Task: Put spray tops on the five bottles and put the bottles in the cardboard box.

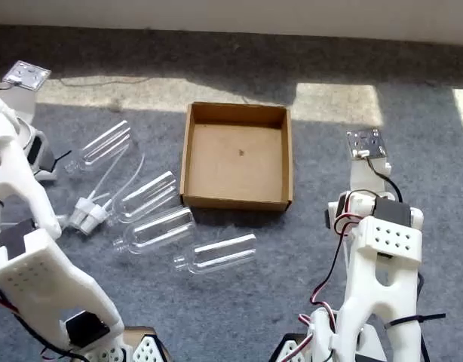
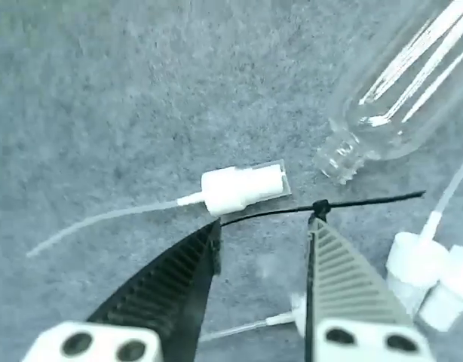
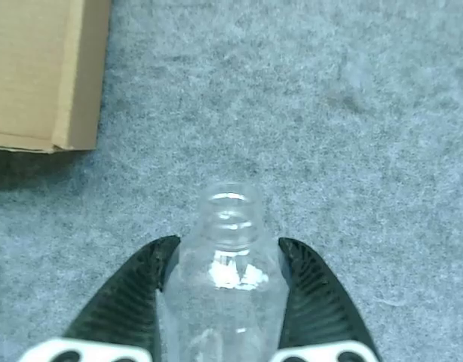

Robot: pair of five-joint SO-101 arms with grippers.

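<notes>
- Two jaws of the left gripper (image 2: 265,225) stand apart just above a white spray top (image 2: 243,188), which lies on the grey carpet (image 2: 103,90) with its thin tube trailing away.
- More spray tops (image 1: 87,213) lie clustered beside the bottles.
- Four clear bottles (image 1: 156,230) lie on their sides, left of and in front of the box.
- The cardboard box (image 1: 188,151) sits mid-table, open side up.
- The right gripper (image 3: 230,245) is clamped on a fifth bottle (image 3: 228,219), whose open threaded neck points forward, near a corner of the box.
</notes>
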